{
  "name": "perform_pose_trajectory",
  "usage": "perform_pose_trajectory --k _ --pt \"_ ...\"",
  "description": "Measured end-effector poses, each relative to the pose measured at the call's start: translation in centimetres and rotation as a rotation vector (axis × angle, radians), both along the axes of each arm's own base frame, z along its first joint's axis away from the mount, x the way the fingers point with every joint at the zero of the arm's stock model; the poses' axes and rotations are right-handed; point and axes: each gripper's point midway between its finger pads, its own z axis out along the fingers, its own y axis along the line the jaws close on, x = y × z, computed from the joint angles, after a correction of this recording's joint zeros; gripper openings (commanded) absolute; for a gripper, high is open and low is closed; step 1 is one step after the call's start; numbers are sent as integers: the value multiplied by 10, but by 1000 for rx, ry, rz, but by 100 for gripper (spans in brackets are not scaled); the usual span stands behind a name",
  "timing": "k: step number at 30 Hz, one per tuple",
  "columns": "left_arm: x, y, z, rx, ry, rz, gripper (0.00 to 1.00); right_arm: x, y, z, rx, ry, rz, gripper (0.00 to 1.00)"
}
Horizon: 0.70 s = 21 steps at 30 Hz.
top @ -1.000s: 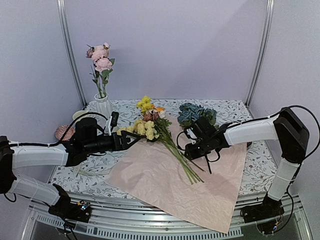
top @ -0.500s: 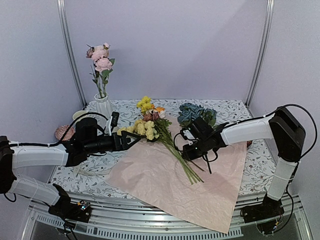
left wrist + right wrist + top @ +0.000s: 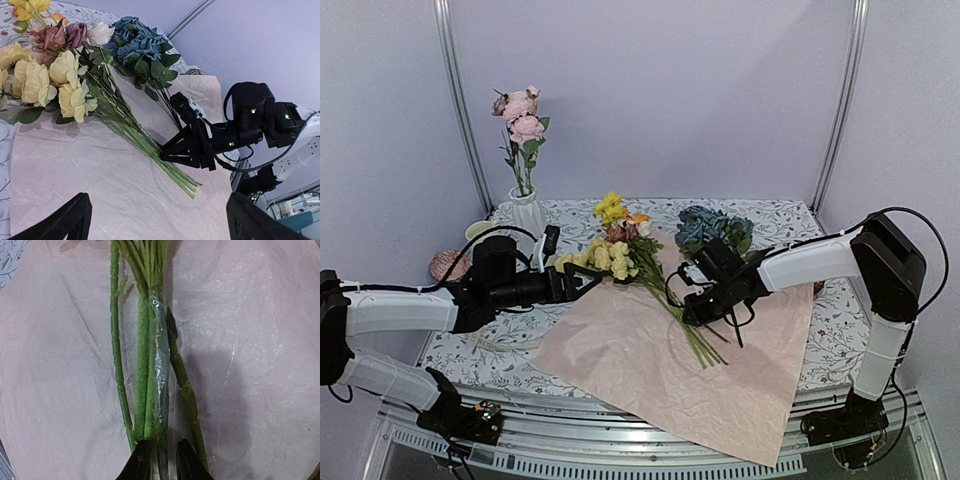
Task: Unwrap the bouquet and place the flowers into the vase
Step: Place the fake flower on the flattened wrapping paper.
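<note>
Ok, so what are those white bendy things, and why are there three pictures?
They are two robot arms, each ending in a two-finger pincher. One picture looks down from above; the other two come from wrist cameras. On the table, flowers lie on pink paper, and a white vase at the back holds pink blooms. The left gripper is wide open, holding nothing. The right gripper has its fingers either side of the taped stems; whether it squeezes them I can't tell.
</note>
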Motion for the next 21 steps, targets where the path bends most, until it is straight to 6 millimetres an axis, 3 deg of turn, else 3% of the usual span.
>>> perform_pose_trajectory --k 10,14,18,21 --pt "0 0 0 0 1 -1 96 -2 1 -5 2 15 4 5" --pt "-1 -1 0 -1 0 -2 96 -1 1 0 6 6 0 4" --pt "0 -1 1 -2 1 -1 96 5 0 24 30 -48 -22 4" --pt "-1 -1 1 -2 1 -2 96 10 0 56 82 -119 -40 4"
